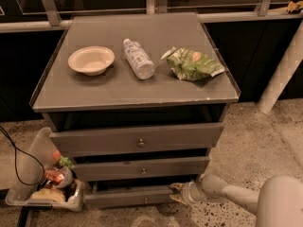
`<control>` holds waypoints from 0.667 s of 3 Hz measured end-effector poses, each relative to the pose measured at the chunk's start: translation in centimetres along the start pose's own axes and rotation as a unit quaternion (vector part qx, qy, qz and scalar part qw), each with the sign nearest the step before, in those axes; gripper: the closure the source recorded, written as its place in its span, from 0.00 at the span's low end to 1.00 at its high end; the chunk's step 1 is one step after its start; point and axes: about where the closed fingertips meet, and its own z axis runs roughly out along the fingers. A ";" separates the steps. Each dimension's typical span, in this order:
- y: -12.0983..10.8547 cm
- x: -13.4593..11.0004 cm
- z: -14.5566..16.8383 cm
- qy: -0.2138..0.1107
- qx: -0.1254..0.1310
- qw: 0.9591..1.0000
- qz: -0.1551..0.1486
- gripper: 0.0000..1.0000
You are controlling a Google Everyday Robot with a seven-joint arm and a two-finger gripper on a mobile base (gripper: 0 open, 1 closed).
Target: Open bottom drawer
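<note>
At the near right, the robot's pale arm point(236, 196) reaches leftward low over the speckled floor. Its pincer point(175, 193) sits at the right end of the bottom drawer point(128, 196), touching or just beside the front panel. It is open, not clamped on the panel.

The bottom drawer is the lowest and narrowest of three grey fronts, close to the floor, with a tiny knob point(145, 200) at its centre and a dark gap above it. Just left of it a clear plastic bin point(29, 167) holds mixed rubbish, and a black cable point(17, 162) loops across it.

Above are the middle drawer point(142, 168) and then the top drawer point(137, 140), the widest.

On the table point(118, 89) a pale bowl point(91, 59) stands at the left. A plastic bottle point(138, 58) lies on its side in the middle, and a crumpled green bag point(191, 64) lies at the right, all apart from each other. A metal rail point(118, 23) runs along the far edge, with a white post point(284, 70) leaning at the far right.
</note>
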 end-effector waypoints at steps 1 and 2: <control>0.0 0.0 0.0 0.000 0.000 1.000 0.000 0.13; 0.0 0.0 0.0 0.000 0.000 1.000 0.000 0.00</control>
